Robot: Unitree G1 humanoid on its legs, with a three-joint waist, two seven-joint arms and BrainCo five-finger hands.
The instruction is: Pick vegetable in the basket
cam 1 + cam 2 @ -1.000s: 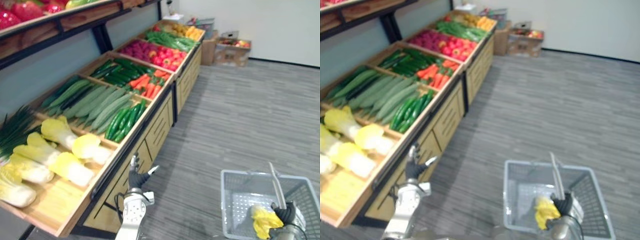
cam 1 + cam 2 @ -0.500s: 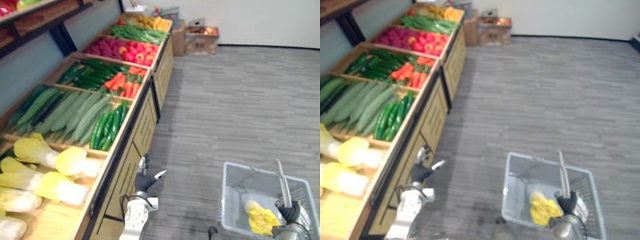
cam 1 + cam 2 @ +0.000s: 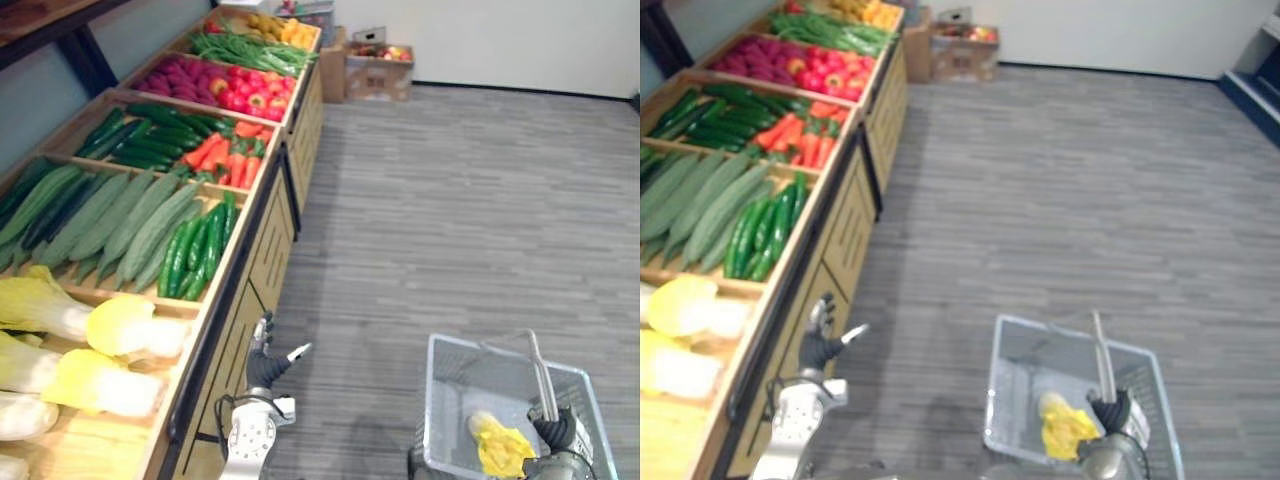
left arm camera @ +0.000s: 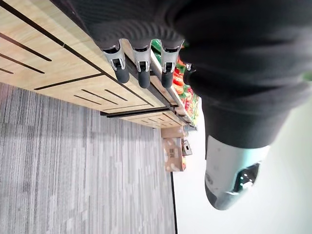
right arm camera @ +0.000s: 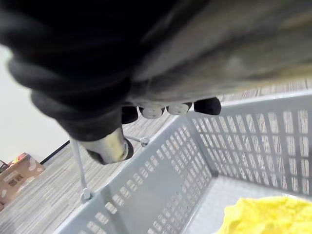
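While the right hand point(image 3: 555, 430) is clamped on the handle point(image 3: 540, 375) of the grey basket point(image 3: 440, 410) with a yellow cabbage point(image 3: 500, 452) inside, the left hand point(image 3: 262, 368) hangs loose-fingered by the produce stand point(image 3: 264, 238).

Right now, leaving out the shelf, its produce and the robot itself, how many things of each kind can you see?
grey basket: 1
yellow cabbage lying in the basket: 1
cardboard boxes by the far wall: 2
Total: 4
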